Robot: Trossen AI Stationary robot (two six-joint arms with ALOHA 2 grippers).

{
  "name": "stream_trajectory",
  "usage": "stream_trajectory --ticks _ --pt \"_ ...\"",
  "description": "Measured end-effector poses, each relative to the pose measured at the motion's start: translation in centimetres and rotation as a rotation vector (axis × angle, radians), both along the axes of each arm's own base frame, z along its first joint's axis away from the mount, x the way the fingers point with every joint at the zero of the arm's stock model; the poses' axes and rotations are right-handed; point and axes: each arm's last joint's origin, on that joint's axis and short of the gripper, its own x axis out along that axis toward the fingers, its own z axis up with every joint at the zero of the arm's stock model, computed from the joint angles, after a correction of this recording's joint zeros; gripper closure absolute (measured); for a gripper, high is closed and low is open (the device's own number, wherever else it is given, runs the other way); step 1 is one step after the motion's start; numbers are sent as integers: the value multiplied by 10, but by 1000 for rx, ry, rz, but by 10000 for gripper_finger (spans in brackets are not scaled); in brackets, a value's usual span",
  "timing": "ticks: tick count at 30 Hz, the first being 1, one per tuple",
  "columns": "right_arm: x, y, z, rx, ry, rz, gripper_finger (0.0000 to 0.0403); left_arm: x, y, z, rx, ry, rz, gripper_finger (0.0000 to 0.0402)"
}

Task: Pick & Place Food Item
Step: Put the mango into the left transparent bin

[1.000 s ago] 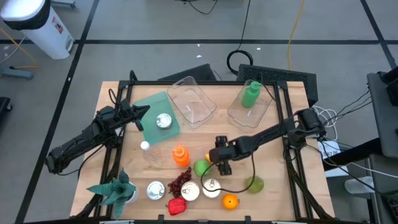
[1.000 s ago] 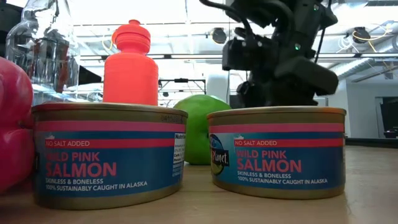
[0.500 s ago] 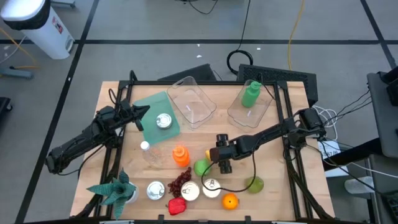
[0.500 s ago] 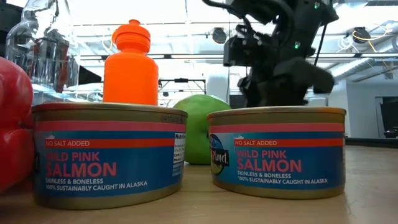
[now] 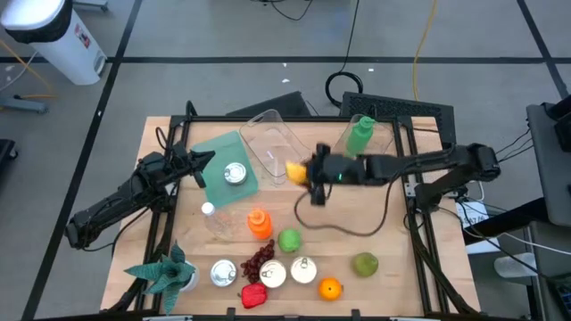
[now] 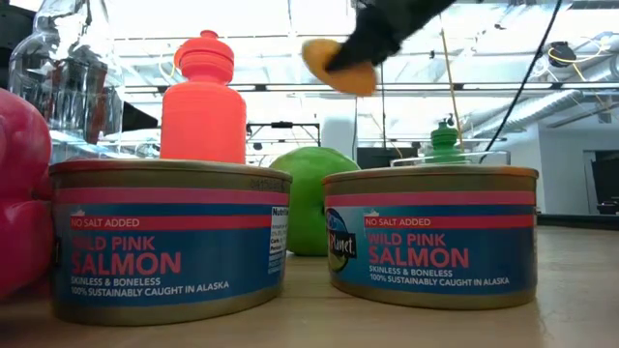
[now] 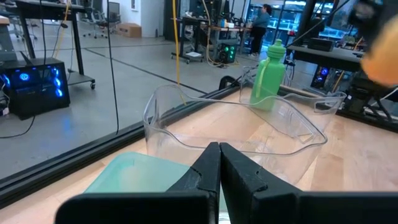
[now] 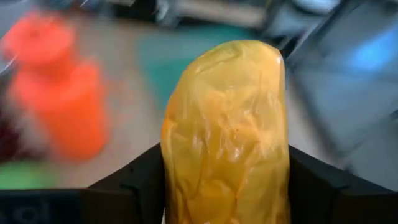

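A yellow-orange food item [image 5: 292, 169] with a wrinkled skin hangs high above the table. My right gripper [image 5: 301, 170] is shut on it beside the near right corner of a clear plastic container [image 5: 273, 144]. In the low view the item [image 6: 338, 66] shows well above the cans. My left gripper [image 5: 203, 162] waits, shut, at the left over a green lid [image 5: 214, 153] that lies flat on the table. Its shut fingers [image 7: 219, 163] point level toward the clear container [image 7: 236, 127]. My right gripper pinches the food item between its two fingers, one on each of its opposite sides [image 8: 177, 168]. The fingers [image 8: 140, 180] reach in from the table's right, slanting a little downward. The item sticks out past the fingertips and is lifted clear of the table.
A second clear container holds a green bottle [image 5: 359, 135]. Toward the near edge stand an orange bottle [image 5: 259, 223], a green apple [image 5: 288, 239], two salmon cans [image 5: 223, 272] [image 5: 303, 267], grapes [image 5: 259, 257], a red pepper [image 5: 253, 294], an orange [image 5: 330, 288] and a plant [image 5: 165, 272].
My right gripper has risen from the table beside the green apple. It has swung toward the far edge up to the clear container, tipping from pointing steeply down to a shallower slant. The yellow-orange item has come up with it, lifted clear of the table.
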Motion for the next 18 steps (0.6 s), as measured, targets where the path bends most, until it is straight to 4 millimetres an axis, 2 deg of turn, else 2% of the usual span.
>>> stream_trajectory --ticks 3,6,12,15,18 --pt "6 -30 11 -86 -122 -53 178 0 0 1 6 -9 0 387" --pt "13 -60 9 -122 -189 -132 177 0 0 1 9 -13 0 387" --pt "32 -111 -26 -48 -218 -143 171 0 0 1 21 -1 0 387" --pt "44 -129 -44 -14 -177 -111 174 0 0 1 36 8 1 387" --pt "62 -143 -53 5 -158 -97 172 0 0 1 56 21 5 387"
